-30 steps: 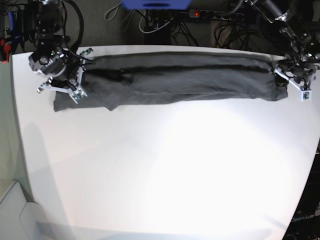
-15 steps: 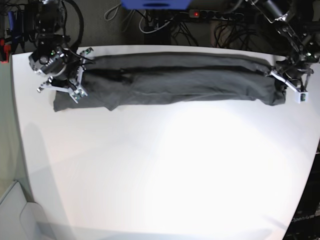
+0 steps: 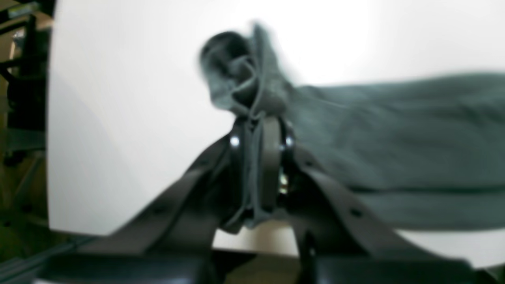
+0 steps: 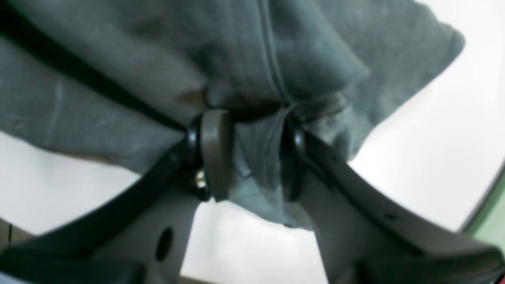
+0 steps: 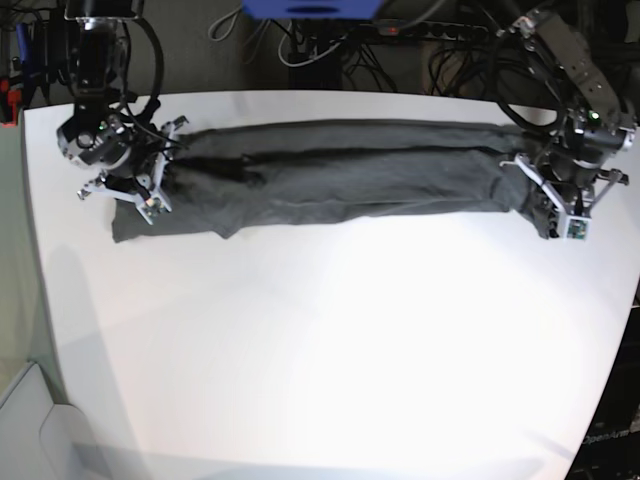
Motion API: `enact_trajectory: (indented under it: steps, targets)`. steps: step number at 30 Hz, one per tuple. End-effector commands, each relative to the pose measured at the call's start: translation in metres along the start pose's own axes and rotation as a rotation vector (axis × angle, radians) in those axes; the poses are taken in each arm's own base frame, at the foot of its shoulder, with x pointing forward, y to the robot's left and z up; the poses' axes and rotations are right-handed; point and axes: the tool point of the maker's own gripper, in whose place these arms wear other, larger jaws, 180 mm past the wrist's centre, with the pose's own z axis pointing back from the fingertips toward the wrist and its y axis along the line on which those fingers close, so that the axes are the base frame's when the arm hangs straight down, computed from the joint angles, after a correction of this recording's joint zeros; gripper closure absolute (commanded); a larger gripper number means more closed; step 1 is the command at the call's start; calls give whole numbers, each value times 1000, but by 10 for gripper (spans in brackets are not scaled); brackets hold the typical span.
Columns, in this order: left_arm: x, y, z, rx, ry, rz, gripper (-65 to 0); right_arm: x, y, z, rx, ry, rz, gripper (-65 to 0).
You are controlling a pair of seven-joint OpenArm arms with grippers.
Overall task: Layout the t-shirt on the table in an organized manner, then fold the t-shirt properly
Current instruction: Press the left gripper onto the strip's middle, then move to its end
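A dark grey t-shirt lies stretched in a long band across the far side of the white desk. The left claw is clamped tight on one bunched end; the right claw pinches the other end, jaws partly apart around the cloth.

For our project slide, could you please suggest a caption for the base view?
Both end effectors, left and right, grip opposite ends of the t-shirt, stretched long across the table.
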Motion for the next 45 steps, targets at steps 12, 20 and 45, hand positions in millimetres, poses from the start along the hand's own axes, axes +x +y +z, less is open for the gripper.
enact_trajectory:
  steps: [12,20,45]
  targets:
    - [17,-140,9,-317,-26,-156,-4,-18,8,-9,32,73,1,-218]
    - [43,-192,19,-439,-100,-268,-4,-18,8,-9,32,73,1,-218]
    - [47,-261,30,-618,-163,-357,-85,-18,8,-9,32,73,1,-218]
